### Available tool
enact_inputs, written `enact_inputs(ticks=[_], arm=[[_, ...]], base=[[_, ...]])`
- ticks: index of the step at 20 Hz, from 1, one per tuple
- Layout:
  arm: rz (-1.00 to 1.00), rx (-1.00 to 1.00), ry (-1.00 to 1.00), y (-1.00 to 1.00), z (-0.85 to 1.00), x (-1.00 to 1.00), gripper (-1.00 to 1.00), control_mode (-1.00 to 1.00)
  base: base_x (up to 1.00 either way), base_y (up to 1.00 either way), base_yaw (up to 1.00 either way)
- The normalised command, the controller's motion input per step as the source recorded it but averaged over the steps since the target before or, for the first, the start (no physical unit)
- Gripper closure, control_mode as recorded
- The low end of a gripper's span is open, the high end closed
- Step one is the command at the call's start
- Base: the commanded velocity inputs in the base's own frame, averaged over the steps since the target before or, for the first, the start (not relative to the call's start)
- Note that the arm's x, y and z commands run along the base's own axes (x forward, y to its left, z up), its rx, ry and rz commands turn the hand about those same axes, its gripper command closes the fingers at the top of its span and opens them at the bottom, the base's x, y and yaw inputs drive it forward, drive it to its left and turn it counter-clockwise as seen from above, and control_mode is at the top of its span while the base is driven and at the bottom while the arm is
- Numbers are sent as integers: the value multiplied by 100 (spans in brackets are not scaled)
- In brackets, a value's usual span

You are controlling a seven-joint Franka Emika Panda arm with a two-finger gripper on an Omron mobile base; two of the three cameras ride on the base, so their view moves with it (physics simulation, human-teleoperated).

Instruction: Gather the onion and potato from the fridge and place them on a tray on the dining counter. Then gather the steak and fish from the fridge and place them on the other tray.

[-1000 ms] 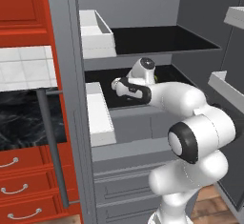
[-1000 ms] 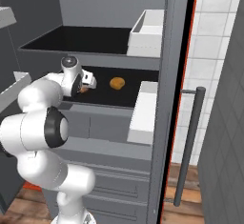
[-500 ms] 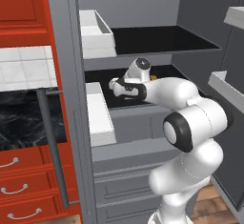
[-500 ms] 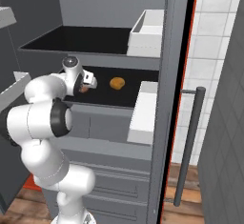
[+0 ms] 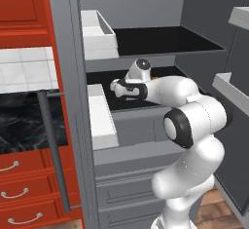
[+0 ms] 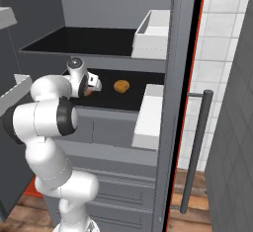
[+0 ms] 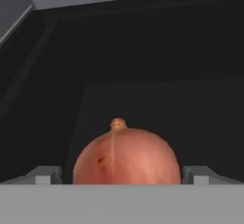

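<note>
The white arm reaches forward into the open fridge [image 5: 146, 125], its forearm level over the lower black shelf [image 6: 129, 100] and the tool [image 7: 122, 175] pointing steeply down at that shelf. In the hand view the tool's jaws stand wide apart, one grey fingertip [image 7: 44, 175] on each side of the onion [image 7: 126, 155], with a gap showing between each tip and the onion's skin, so it appears to grip nothing, though the lower edge of that view cuts off the fingers and contact cannot be ruled out with certainty. The onion sits directly below the tool and between its fingers, its pointed top up, resting on the shelf. From the right base view the onion [image 6: 88, 92] is mostly hidden behind the wrist, only a reddish sliver showing. The potato [image 6: 121, 86] lies on the same shelf, off to the tool's right and clear of it. A white door bin [image 6: 148, 117] hangs on the open door beyond the potato, and another white bin [image 6: 155, 34] sits higher up beside the upper shelf. To the tool's left, past the other fridge door with its long bar handle [image 5: 52, 150], are red cabinets [image 5: 22, 9] and a black marble bench [image 5: 22, 121].
</note>
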Motion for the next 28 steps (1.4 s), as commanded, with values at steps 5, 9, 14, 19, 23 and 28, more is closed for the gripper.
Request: enact_inputs(ticks=[5,9,14,19,23,28], arm=[[0,0,4,0,-19,0,-100,-100],[0,0,1,0,-17,1,-100,-100],[0,0,0,0,-12,6,-100,-100],[0,0,3,0,-15,0,-100,-100],[0,0,4,0,-22,0,100,-100],[0,0,0,0,-10,0,100,-100]], base=[[0,0,0],[0,0,0],[0,0,0],[0,0,0],[0,0,0],[0,0,0]])
